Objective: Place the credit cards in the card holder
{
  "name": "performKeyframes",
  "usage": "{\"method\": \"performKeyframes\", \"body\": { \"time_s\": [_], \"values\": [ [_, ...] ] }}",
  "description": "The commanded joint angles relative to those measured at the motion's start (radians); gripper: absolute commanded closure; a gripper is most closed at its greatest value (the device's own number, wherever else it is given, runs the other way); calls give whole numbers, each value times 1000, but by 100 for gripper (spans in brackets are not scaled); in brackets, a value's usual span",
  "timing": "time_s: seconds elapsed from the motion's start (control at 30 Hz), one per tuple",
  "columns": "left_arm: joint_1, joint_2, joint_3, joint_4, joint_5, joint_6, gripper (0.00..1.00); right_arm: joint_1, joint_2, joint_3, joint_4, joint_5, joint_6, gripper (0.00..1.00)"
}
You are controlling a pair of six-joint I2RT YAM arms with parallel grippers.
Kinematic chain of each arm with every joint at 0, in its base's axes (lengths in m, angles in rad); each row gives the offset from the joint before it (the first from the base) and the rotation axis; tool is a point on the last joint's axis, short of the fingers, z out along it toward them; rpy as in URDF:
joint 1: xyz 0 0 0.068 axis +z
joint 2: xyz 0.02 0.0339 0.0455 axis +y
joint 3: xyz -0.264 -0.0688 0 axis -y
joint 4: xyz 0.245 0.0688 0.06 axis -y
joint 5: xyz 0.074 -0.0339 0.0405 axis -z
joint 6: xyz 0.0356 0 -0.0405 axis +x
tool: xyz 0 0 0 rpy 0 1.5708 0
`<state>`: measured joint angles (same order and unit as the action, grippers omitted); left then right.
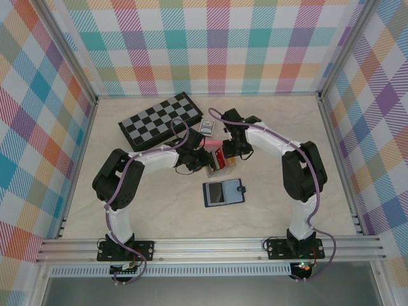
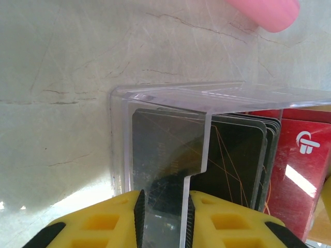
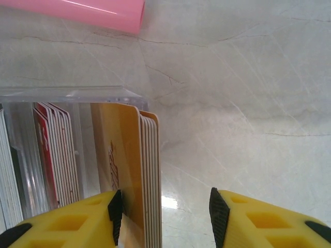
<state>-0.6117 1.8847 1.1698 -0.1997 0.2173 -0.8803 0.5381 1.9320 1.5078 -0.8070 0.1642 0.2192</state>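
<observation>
Now: my left gripper (image 2: pixel 164 227) has its two pads standing narrow, with a strip of the clear box (image 2: pixel 170 95) wall filling the gap between them. A black card stands right behind that strip. Whether the pads actually press on it, I cannot tell.

My right gripper (image 3: pixel 164 217) stands part open. One pad touches the face of the orange cards (image 3: pixel 116 150). The other pad is apart from the stack, with bare table (image 3: pixel 248 103) showing in the gap.

One clear box, standing on the table between my two grippers. Three colour groups stand upright in it: black cards (image 2: pixel 232 155), red cards (image 2: pixel 300 170) and orange cards. Each group is several cards, packed too tightly to count singly.

One pink tube (image 2: pixel 266 10) lies just beyond the box, on the far side.

One card holder (image 1: pixel 223 192) lies open and flat on the near side of the box, apart from both grippers, snap tab to the right.

One pack of playing cards (image 1: pixel 208 126) lies farther back. One chessboard (image 1: pixel 162 121) lies far left.
</observation>
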Motion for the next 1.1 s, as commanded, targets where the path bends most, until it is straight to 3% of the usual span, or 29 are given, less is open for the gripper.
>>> {"method": "performKeyframes", "body": {
  "time_s": [0.0, 0.67, 1.07],
  "values": [
    [9, 5, -16, -69, -18, 13, 73, -6, -39, 19, -43, 28, -23, 53],
    [7, 12, -13, -65, -4, 7, 74, -4, -64, 35, -54, 18, -26, 58],
    [7, 13, -11, -64, -2, 9, 74, -4, -72, 39, -57, 18, -30, 72]
  ]
}}
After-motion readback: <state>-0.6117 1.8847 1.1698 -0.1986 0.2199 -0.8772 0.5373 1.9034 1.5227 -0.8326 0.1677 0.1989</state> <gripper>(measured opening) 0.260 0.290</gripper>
